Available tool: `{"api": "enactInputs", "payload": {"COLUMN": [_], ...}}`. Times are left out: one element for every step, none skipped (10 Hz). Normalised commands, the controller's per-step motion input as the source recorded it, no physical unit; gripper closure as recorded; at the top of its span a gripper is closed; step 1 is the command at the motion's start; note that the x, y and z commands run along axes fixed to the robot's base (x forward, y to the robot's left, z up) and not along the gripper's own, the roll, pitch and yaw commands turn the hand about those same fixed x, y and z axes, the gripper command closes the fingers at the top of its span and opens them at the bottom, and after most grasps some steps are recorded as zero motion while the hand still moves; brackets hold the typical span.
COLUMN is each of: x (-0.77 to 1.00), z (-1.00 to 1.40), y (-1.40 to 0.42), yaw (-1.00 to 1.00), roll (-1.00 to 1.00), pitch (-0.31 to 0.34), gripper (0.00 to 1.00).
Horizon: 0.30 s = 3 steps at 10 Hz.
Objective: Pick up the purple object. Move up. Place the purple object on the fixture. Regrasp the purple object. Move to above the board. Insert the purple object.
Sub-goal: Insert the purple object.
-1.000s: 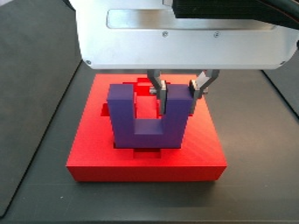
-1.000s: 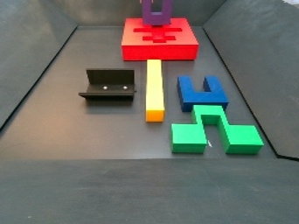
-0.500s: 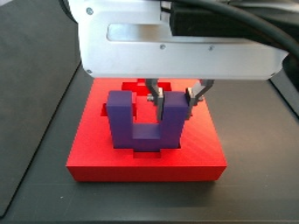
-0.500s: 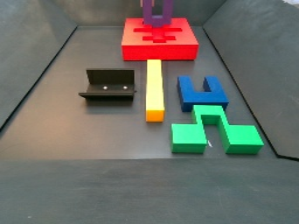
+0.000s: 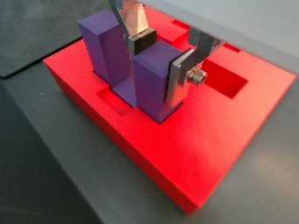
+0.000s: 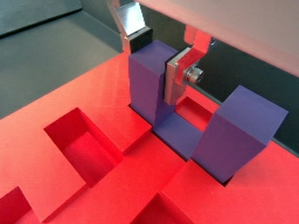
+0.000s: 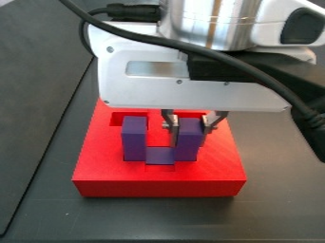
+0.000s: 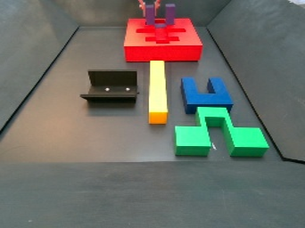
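In both wrist views the pincer (image 5: 162,54) points straight down over the large flat red board (image 5: 222,149) with recessed cutouts, its silver finger plates clamped on one prong of the small matte purple U-shaped block (image 5: 149,79). The block stands prongs up, its base sunk in a board cutout (image 6: 177,131); the free prong (image 6: 239,131) stands just beside the held one. In a side view the arm's white wrist housing (image 7: 191,81) hangs low over the board (image 7: 159,171), the pincer (image 7: 187,121) directly beneath it, fingers on the right-hand prong of the block (image 7: 162,140), whose base sits in the slab. In a side view the board (image 8: 163,43) lies at the far end of the dark floor, the block (image 8: 158,12) upright on it; the pincer there is too small to judge. Nearer lie the black L-shaped fixture (image 8: 111,87), a yellow bar (image 8: 156,90), a blue U-shaped block (image 8: 205,93) and a green block (image 8: 218,133), all apart from the board.
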Motion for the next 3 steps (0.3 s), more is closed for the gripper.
{"api": "enactInputs", "payload": {"x": [0.32,0.03,0.0], "z": [-0.47,0.0,0.0], "y": [-0.05,0.0,0.0], "yaw": [-0.21,-0.05,0.0], "roll": [0.07,0.0,0.0], "pitch": [0.166,0.037,0.0], "gripper": [1.0,1.0,1.0]}}
